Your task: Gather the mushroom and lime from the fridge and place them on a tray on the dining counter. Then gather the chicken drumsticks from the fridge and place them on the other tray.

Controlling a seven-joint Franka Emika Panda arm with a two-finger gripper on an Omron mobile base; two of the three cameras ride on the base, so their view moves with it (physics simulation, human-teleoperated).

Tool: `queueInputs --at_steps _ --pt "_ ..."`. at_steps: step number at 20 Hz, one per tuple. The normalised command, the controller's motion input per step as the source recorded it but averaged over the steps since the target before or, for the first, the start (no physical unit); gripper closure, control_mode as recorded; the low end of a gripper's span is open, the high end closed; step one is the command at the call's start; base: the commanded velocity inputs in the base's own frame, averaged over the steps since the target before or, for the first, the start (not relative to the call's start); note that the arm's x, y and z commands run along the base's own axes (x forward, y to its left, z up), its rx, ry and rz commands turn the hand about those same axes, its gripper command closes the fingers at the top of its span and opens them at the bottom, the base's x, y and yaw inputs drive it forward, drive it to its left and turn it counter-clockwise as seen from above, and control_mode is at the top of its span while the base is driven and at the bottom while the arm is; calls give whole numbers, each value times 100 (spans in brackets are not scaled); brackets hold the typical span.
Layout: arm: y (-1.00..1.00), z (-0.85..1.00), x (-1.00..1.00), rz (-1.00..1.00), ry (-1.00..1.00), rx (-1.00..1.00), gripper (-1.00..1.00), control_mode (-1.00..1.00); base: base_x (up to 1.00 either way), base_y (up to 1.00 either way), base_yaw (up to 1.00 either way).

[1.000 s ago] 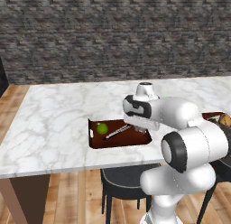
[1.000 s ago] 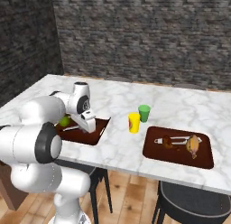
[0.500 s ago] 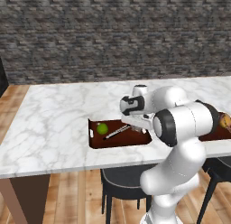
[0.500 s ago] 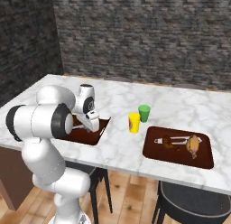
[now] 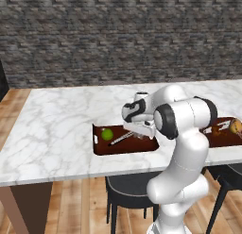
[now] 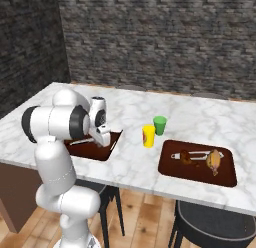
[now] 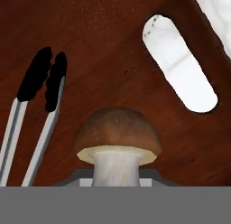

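Observation:
My gripper (image 5: 142, 130) hangs low over the right end of the dark wooden tray (image 5: 101, 148) and is shut on the stem of the brown-capped mushroom (image 7: 117, 137). In the hand view the cap points at the tray's floor (image 7: 103, 47), close above it. I cannot tell whether it touches. The green lime (image 5: 107, 133) lies at the tray's left end. From the right base view the gripper (image 6: 104, 138) stands over the same tray (image 6: 109, 151). A chicken drumstick (image 6: 215, 160) lies on the other tray (image 6: 172, 168) to the right.
Metal tongs (image 5: 121, 137) with black tips (image 7: 45, 81) lie in the tray between lime and mushroom. The tray's handle slot (image 7: 180, 65) shows white marble. A yellow cup (image 6: 148, 136) and a green cup (image 6: 159, 125) stand between the trays. Dark stools sit under the counter's near edge.
The arm's elbow and upper links have swung round behind the hand. The hand with the mushroom has stayed over the tray's right end, barely shifting.

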Motion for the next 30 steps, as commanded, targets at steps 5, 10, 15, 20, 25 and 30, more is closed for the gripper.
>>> queueInputs --at_steps 5,10,15,20,25,30 --pt "18 -35 16 0 0 0 -100 -100 0 0 0" --pt "8 -27 5 0 0 0 -100 -100 0 0 0" --pt "3 9 -15 0 -1 0 -100 -100 0 0 0" --pt "0 32 -28 0 0 0 -100 -100 0 0 0" --pt "0 44 -38 0 0 0 -100 -100 0 0 0" --pt "-2 42 -55 0 0 0 -100 -100 0 0 0"
